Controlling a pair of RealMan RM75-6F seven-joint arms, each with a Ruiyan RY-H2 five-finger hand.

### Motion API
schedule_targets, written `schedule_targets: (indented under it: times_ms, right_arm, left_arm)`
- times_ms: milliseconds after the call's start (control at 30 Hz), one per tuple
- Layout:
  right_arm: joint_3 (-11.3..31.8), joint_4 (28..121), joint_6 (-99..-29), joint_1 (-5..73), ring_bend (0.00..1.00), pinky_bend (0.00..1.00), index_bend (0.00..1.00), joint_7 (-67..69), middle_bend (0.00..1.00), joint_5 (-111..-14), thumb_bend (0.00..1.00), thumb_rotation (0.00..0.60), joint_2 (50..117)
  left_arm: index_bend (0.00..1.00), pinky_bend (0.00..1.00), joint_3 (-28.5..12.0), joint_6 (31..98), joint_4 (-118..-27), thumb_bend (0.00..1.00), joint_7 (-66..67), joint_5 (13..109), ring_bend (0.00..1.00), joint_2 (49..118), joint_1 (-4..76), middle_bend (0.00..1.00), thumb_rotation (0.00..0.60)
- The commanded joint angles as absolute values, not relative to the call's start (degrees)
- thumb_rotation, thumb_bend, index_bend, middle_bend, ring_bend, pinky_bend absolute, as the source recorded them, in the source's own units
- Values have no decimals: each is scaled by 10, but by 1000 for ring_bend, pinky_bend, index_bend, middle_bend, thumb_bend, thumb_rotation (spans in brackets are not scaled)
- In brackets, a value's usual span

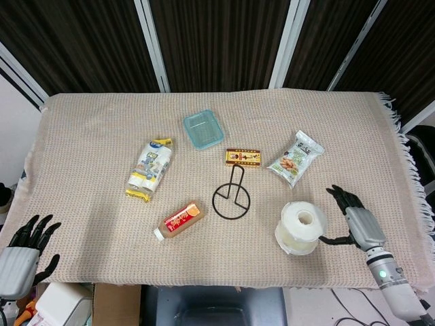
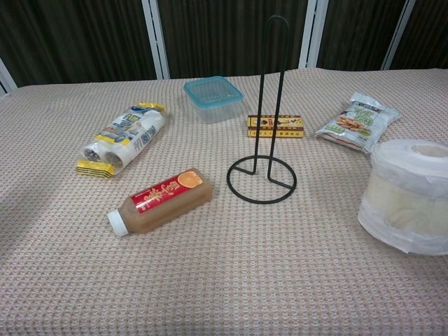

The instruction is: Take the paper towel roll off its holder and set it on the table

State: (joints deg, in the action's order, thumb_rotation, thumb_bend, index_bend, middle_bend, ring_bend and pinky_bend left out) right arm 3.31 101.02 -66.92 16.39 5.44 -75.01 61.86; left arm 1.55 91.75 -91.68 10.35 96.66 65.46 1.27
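Note:
The white paper towel roll (image 1: 301, 227) stands upright on the table cloth, right of the black wire holder (image 1: 232, 197). The chest view shows the roll (image 2: 408, 197) at the right edge and the bare holder (image 2: 264, 112) in the middle. My right hand (image 1: 358, 221) is just right of the roll with its fingers spread, apart from the roll. At the lower left corner, off the table, my left hand (image 1: 22, 252) hangs with fingers apart and holds nothing. Neither hand shows in the chest view.
On the beige cloth (image 1: 95, 136) lie a juice bottle (image 1: 179, 220), a yellow-and-white pack (image 1: 150, 168), a teal-lidded container (image 1: 203, 129), a small red-and-yellow box (image 1: 244, 157) and a snack bag (image 1: 296, 158). The table's front edge runs just below the roll.

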Motion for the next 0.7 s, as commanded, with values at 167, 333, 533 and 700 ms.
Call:
schedule_targets:
  times_ms: [167, 333, 533, 700]
  right_arm:
    - [51, 1014, -750, 133, 0, 0, 0, -62, 21, -727, 0, 600, 588]
    - [48, 1004, -814, 107, 0, 0, 0, -129, 21, -738, 16, 600, 595]
    - [38, 1003, -819, 92, 0, 0, 0, -150, 21, -738, 87, 600, 594]
    - [39, 1001, -814, 88, 0, 0, 0, -139, 21, -735, 131, 600, 595]
  left_arm:
    - [186, 192, 16, 931, -917, 371, 106, 969, 0, 655, 6, 91, 600]
    - [186, 192, 16, 939, -919, 372, 108, 973, 0, 654, 2, 91, 600]
    - [186, 193, 16, 943, -921, 371, 108, 974, 0, 653, 0, 91, 600]
    - [186, 192, 16, 943, -921, 372, 108, 975, 0, 653, -1, 91, 600]
